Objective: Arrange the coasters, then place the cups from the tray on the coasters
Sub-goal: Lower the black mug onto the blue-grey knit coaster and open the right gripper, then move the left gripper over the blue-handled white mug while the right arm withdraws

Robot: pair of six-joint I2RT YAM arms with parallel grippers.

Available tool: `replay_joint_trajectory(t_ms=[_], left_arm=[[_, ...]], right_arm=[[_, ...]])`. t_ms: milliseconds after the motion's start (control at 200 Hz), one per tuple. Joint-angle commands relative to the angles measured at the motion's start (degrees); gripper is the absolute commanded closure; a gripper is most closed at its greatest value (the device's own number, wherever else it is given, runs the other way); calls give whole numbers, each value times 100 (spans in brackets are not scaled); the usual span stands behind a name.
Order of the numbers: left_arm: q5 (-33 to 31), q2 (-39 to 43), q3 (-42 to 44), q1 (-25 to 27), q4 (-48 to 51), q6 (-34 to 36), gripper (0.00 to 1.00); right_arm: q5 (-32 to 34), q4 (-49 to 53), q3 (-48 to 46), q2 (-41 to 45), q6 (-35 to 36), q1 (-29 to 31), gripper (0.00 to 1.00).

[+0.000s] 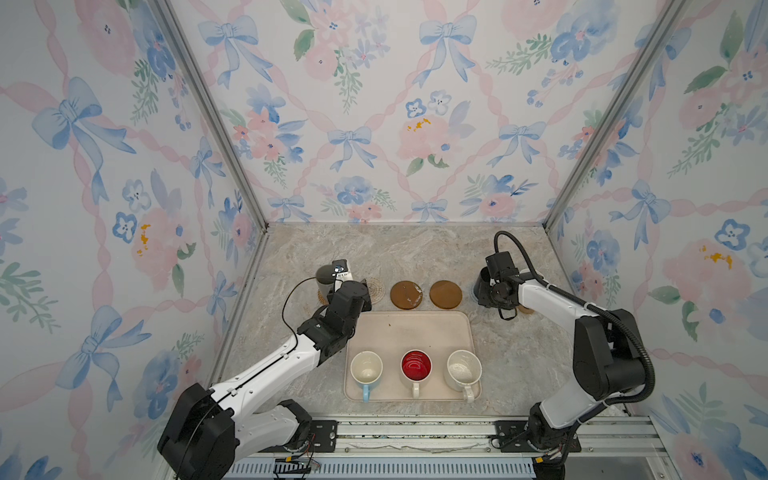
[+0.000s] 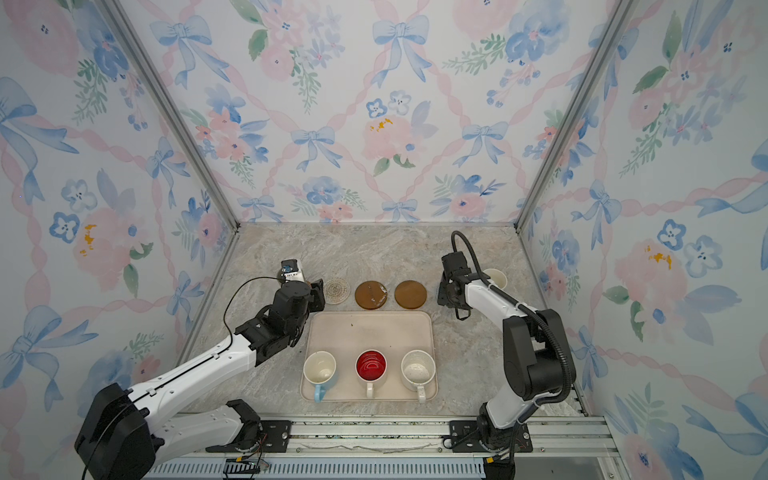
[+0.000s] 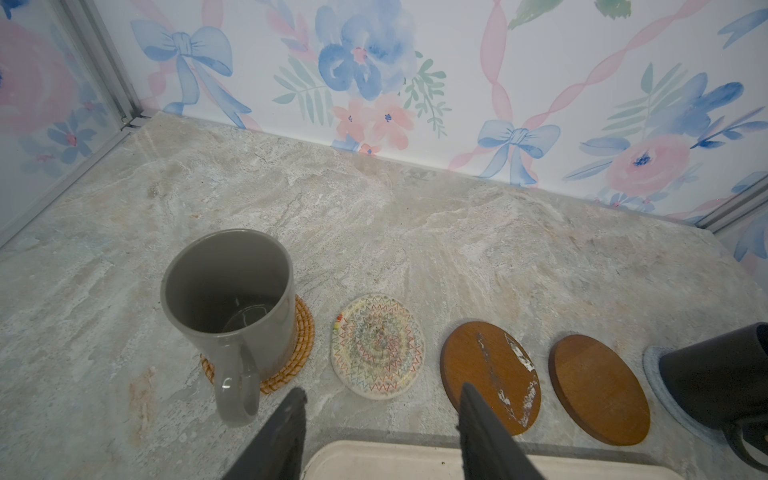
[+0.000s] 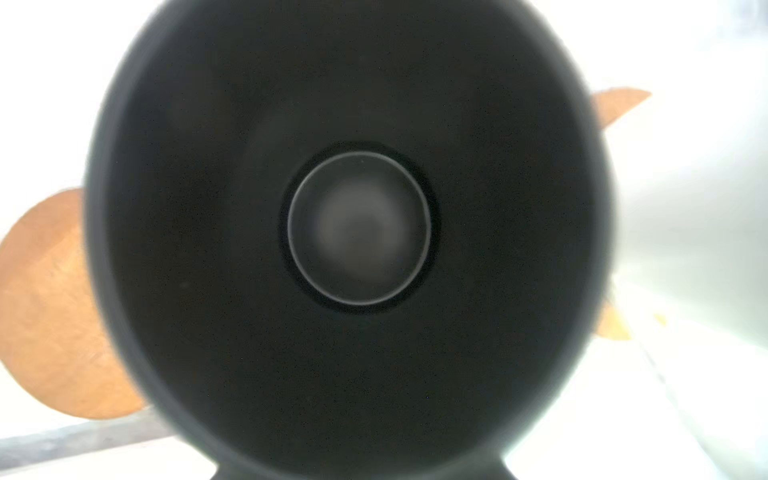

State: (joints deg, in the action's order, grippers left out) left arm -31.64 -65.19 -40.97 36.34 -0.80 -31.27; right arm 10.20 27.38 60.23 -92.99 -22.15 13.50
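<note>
- In both top views the flat, beige, low-rimmed tray (image 1: 409, 328) carries three handled mugs: light blue mug (image 1: 366, 370), red-lined mug (image 1: 416, 365) and speckled mug (image 1: 463, 370). The right gripper (image 1: 487, 296) is at the black mug (image 1: 482, 277).
- Left wrist: the left gripper (image 3: 382, 390) has its fingers spread with nothing between them, just beside the glossy grey mug (image 3: 226, 299) on the round rattan coaster (image 3: 301, 345).
- Right wrist: the black mug's round inside fills the view. The right gripper's jaws are hidden, so its grip cannot be told.

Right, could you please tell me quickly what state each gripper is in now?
Left gripper: open, holding nothing.
Right gripper: cannot be told; its tips are hidden, close above the black handled mug.
</note>
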Motion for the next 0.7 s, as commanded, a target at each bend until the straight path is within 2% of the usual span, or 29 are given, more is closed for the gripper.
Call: replay_joint_trajectory(t_ms=[0, 165, 295, 480, 695], left_arm=[[105, 119, -78, -30, -52, 32, 45], [442, 235, -319, -22, 105, 59, 45], [664, 302, -522, 97, 788, 42, 44], [724, 608, -553, 668, 1952, -261, 43], [263, 1080, -525, 1431, 3166, -863, 45]], right_arm=[[29, 180, -116, 446, -140, 29, 34], [342, 316, -228, 1094, -367, 259, 26], [711, 415, -283, 1661, -554, 477, 24], [922, 213, -60, 2157, -645, 836, 23], [877, -107, 646, 1864, -541, 1328, 23]])
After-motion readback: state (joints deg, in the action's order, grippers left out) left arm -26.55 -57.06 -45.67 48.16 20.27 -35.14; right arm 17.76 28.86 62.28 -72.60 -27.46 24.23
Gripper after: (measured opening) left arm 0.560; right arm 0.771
